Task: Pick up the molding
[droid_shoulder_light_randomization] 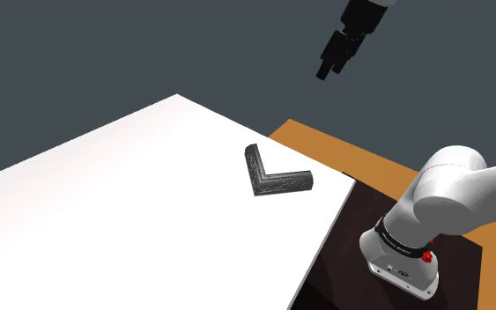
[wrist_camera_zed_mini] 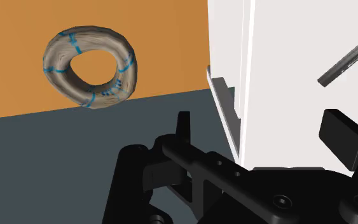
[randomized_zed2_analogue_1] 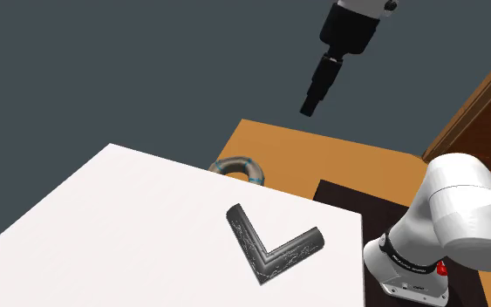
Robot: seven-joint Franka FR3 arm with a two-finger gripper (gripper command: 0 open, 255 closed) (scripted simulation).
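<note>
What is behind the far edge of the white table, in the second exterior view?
A grey ring with blue stripes lies there on the orange surface. The white table covers its near part with its edge, so that part cannot be seen.

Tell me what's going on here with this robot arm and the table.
A white robot arm is set to pick up the dark L-shaped molding, which lies flat on the white table. The gripper hangs high above it, fingers apart and holding nothing. A grey ring with blue stripes lies on the orange surface past the table's edge.
</note>
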